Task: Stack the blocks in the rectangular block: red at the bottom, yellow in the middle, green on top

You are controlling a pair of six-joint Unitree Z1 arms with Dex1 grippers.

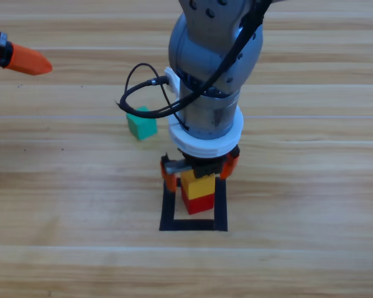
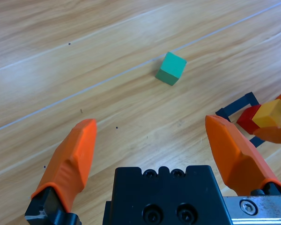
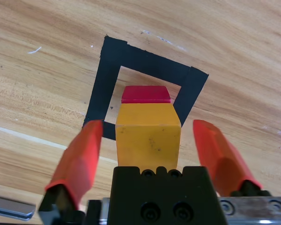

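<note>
In the high view you see the right arm coming down from the top centre of the frame, with the right gripper (image 1: pixel 199 175) just below the middle, over the rectangular block (image 1: pixel 193 225). Its orange jaws flank the yellow cube (image 1: pixel 198 184), one on each side. In the right wrist view the jaws are spread, with a clear gap between each finger and the cube's faces, so you can log the grip as released, not clamped.

The yellow cube sits on top of the red cube (image 1: pixel 198 203). The red cube stands inside the black tape outline, toward its upper part in the high view. In the right wrist view the red cube (image 3: pixel 145 94) shows only as a strip beyond the yellow cube's (image 3: pixel 148 136) far edge, inside the rectangular block (image 3: pixel 103 84).

The green cube (image 1: pixel 141 123) rests alone on the wooden table (image 1: pixel 311 205), up and to the left of the stack, well apart from the outline and near the arm's black cable loop.

The left gripper (image 1: pixel 22 59) waits at the upper left edge of the high view. In the left wrist view its jaws stand wide apart with nothing between them, and you see the green cube (image 2: pixel 171 68) in the upper middle, with the stack at the right edge.
</note>
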